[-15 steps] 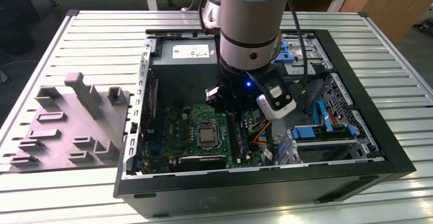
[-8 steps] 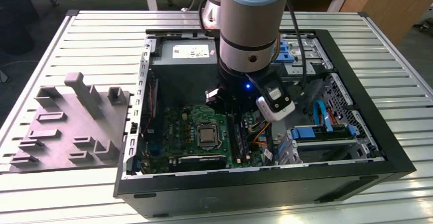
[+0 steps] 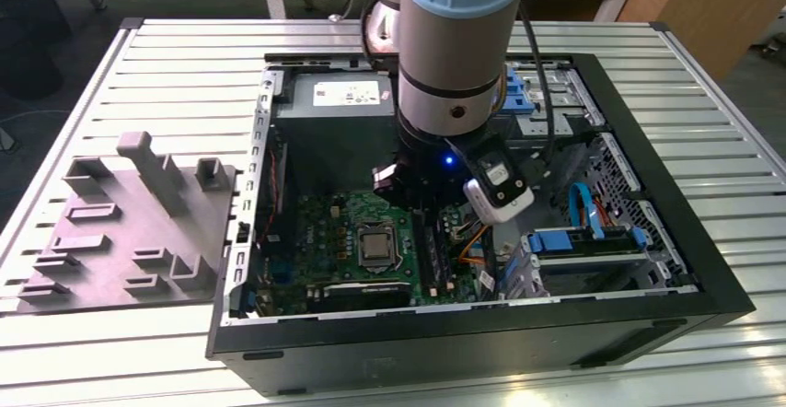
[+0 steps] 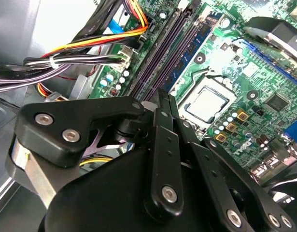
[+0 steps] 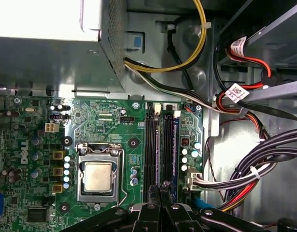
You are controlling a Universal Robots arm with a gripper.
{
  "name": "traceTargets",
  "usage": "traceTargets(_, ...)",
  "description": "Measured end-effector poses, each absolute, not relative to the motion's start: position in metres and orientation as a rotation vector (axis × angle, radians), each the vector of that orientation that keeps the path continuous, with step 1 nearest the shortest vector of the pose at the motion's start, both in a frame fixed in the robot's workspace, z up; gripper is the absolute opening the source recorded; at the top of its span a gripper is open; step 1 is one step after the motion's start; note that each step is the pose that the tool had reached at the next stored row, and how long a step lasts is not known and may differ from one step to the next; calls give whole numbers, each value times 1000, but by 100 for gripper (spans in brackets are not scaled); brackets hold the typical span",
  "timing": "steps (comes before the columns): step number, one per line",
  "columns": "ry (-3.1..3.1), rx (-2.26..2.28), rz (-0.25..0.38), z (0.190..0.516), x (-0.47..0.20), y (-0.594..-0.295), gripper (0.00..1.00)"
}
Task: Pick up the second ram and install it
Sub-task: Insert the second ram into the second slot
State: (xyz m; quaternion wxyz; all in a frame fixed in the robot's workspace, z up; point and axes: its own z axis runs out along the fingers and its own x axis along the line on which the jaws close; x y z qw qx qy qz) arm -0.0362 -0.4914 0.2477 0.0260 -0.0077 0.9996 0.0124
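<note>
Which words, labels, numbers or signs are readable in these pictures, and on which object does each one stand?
White paper label on the grey metal power supply box, exterior view: blurred, not readable.
White cable tags, first wrist view: print too small to read.
Fine white print on the green motherboard, first wrist view: too small to read; a maker's mark at its edge is left unquoted.
No other text can be quoted.
</note>
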Motion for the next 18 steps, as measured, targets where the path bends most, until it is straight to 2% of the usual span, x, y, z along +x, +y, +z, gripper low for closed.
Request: traceTargets(18,3089,-23,55,240,-36,-489,11)
